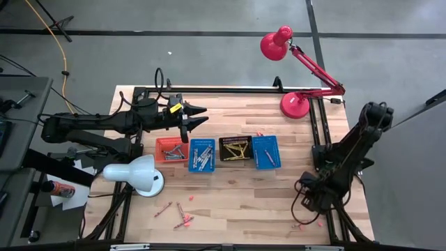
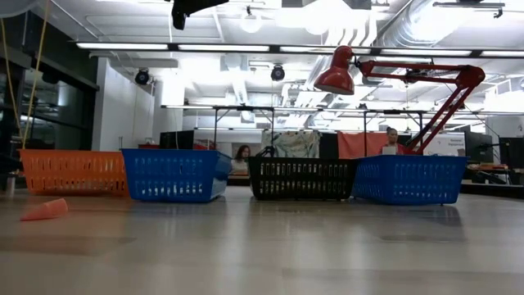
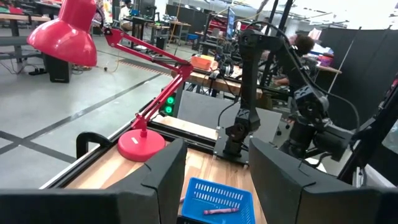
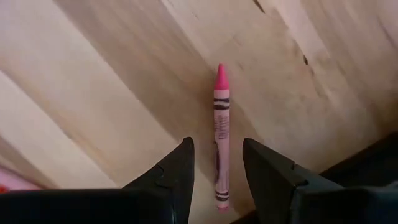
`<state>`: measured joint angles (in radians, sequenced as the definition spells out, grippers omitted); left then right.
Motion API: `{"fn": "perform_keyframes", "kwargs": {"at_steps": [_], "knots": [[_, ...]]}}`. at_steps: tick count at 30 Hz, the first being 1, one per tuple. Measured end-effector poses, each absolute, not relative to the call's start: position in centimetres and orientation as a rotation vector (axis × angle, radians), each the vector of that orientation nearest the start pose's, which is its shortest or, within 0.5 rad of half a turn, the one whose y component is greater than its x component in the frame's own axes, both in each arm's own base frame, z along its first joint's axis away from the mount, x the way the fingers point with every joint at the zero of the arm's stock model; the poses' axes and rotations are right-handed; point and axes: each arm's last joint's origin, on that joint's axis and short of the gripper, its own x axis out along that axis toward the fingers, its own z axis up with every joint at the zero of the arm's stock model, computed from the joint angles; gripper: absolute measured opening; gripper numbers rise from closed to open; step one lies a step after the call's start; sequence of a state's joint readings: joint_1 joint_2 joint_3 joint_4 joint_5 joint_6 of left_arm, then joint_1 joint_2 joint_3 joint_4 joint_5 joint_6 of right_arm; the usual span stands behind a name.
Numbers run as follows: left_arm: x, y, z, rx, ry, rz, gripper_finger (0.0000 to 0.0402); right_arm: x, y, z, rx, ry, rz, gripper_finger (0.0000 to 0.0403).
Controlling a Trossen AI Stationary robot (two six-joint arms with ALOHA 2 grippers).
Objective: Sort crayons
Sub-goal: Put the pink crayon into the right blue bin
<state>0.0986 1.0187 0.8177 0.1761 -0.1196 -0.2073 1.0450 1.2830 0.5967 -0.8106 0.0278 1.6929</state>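
Four mesh baskets stand in a row mid-table: orange (image 1: 171,148), blue (image 1: 202,155), black (image 1: 235,148) and blue (image 1: 265,151), each with crayons inside. My left gripper (image 1: 201,116) is open and empty, held high beyond the orange and blue baskets. My right gripper (image 4: 217,163) is open, low over the table's near right corner (image 1: 306,206). A pink crayon (image 4: 221,137) lies flat on the wood, its blunt end between the two fingers. A few loose crayons (image 1: 178,213) lie near the front left.
A white lamp (image 1: 136,174) stands at the left beside the orange basket. A red lamp's base (image 1: 296,104) sits at the far right, its head (image 1: 277,43) beyond the table. A dark frame rail (image 1: 324,132) runs along the right edge. Small pink bits (image 1: 300,224) lie near the right front corner.
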Motion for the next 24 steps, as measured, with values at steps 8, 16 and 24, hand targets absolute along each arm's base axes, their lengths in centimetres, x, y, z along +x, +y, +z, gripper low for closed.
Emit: {"fn": "perform_keyframes", "kwargs": {"at_steps": [8,16,24], "knots": [[22.9,2.6,33.6,-0.207,0.003,0.220,0.0161,8.4,14.4,12.7,0.594,1.509,-0.403,0.0133],[22.9,2.6,33.6,-0.207,0.002,0.225,0.0161,8.4,14.3,12.6,0.609,1.511,-0.404,0.0129],[22.8,2.7,33.6,-0.207,0.000,0.245,0.0161,8.5,14.1,12.5,0.625,1.545,-0.422,0.0015]]}}
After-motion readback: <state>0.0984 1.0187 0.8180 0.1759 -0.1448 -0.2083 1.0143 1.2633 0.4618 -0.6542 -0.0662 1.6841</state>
